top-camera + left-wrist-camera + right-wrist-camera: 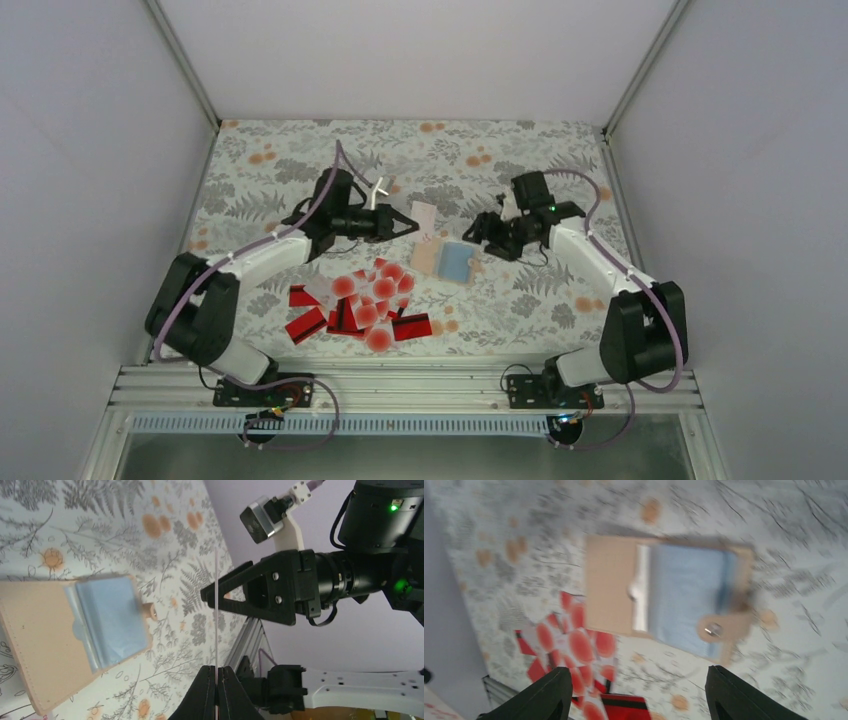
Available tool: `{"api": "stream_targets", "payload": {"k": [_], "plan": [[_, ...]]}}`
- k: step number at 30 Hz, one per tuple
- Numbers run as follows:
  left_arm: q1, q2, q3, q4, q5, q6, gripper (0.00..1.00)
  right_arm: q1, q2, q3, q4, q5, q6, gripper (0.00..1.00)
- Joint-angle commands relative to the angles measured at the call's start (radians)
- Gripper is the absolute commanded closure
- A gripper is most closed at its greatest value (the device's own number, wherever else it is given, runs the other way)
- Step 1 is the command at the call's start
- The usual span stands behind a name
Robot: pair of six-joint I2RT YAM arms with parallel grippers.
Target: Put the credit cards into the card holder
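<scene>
red-dotted white and glossy red credit cards [362, 305], tan card holder [447, 260] with blue-grey lining

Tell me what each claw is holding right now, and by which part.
The left claw pinches one card by one end, the rest sticking out past the fingertips. The right claw is open and holds nothing.

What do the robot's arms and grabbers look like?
The left arm and right arm have white links with chunky black joints. A thin purple cable runs along each. The left gripper and right gripper are black, each with two pointy, triangle-shaped fingers. A small green light glows near the right wrist.
</scene>
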Motion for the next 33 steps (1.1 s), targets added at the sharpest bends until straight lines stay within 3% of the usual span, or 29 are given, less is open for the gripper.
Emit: {"api": "stream_targets", "payload": {"k": [1,10,19,33], "plan": [[-0.033,0.091,0.040,0.019,-0.004,0.070,0.98,-0.008,-0.057,-0.144,0.100,0.068,0.053,0.33],[-0.079,0.268,0.071,0.038,-0.019,0.088,0.98,-0.051,-0.046,-0.320,0.283,-0.035,0.048,0.45],[-0.110,0.400,0.150,-0.013,-0.061,0.117,0.98,-0.126,0.021,-0.387,0.376,-0.134,0.023,0.48],[-0.111,0.459,0.164,-0.059,-0.115,0.149,0.98,-0.179,0.110,-0.410,0.429,-0.196,-0.011,0.51]]}}
